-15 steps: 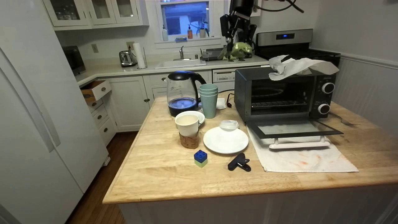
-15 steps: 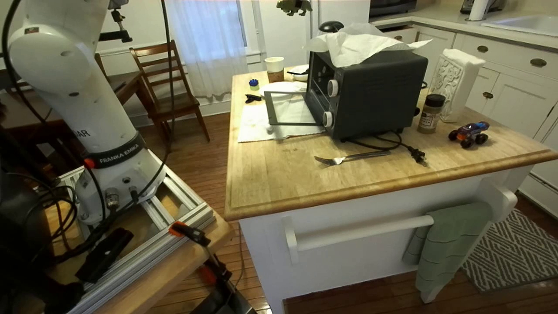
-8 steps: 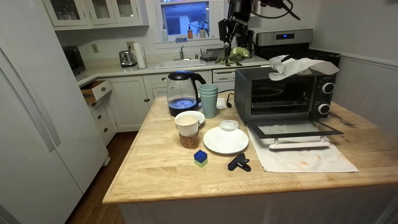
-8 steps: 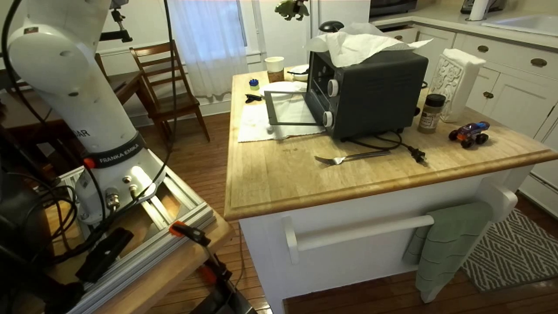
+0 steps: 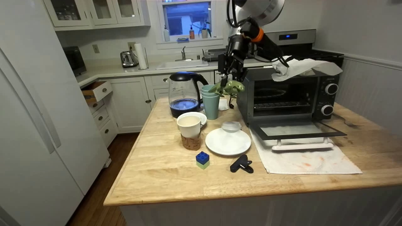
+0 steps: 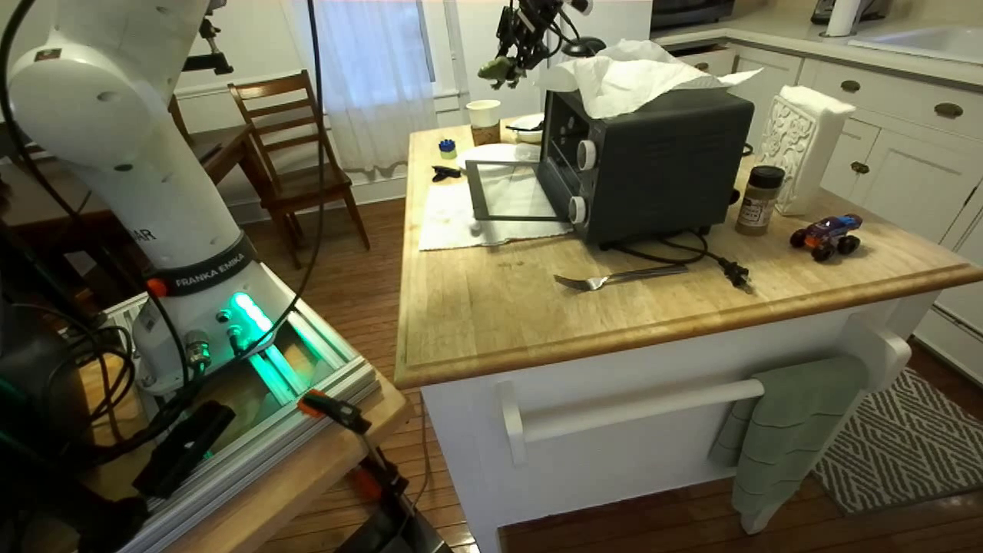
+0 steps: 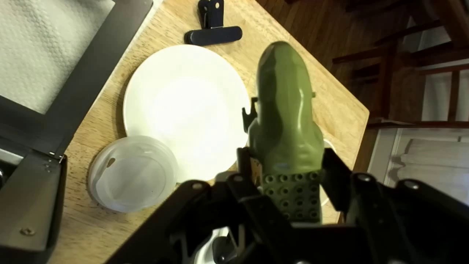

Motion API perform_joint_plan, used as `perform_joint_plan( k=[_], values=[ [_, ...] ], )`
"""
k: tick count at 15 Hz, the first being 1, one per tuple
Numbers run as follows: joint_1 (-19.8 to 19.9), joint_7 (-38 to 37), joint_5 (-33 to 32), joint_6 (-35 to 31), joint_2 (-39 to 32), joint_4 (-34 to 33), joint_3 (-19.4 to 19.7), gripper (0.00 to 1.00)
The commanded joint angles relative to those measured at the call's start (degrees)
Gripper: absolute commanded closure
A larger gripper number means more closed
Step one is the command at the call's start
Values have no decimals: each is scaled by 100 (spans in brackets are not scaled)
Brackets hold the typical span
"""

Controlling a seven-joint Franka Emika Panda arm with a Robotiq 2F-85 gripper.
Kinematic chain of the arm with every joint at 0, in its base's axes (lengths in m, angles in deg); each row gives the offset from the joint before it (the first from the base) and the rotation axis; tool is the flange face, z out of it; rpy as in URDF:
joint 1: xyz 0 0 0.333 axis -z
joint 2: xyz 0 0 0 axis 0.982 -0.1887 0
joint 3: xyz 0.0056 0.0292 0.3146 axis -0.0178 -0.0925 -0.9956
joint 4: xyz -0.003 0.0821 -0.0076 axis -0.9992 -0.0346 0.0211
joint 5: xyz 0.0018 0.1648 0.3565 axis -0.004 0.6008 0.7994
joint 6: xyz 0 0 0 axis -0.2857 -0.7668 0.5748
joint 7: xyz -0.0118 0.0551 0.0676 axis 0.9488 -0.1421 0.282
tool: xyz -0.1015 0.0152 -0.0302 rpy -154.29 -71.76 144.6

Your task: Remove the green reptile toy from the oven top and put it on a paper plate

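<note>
The green reptile toy point(image 5: 231, 88) hangs in my gripper point(image 5: 233, 79), above the table beside the oven point(image 5: 245, 100). In an exterior view point(image 6: 498, 71) the toy is above table height, left of the oven. In the wrist view the toy point(image 7: 284, 110) has a studded back, and the fingers point(image 7: 334, 176) close on its two sides. The gripper point(image 7: 288, 163) is shut on it. The white paper plate point(image 5: 227, 143) lies flat on the table, lower than the toy and nearer that camera. In the wrist view the plate point(image 7: 187, 106) shows beside the toy.
A clear plastic cup point(image 7: 133, 174) sits at the plate's edge. Stacked teal cups point(image 5: 211, 105), a kettle point(image 5: 184, 97) and a paper cup point(image 5: 190, 131) stand nearby. The oven's glass door point(image 5: 295, 129) hangs open. A black clip point(image 5: 241, 164) and a block point(image 5: 202, 160) lie in front.
My gripper has come down with the toy still held, from above the oven's height to beside the teal cups. The light at the robot's base has turned green. The table objects have not moved.
</note>
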Motion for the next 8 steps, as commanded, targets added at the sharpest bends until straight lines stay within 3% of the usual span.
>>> perform_joint_plan(
  k=[1, 8],
  values=[
    [90, 369, 348, -529, 283, 912, -32, 76],
    [-83, 293, 560, -1314, 718, 1909, -31, 76]
  ],
)
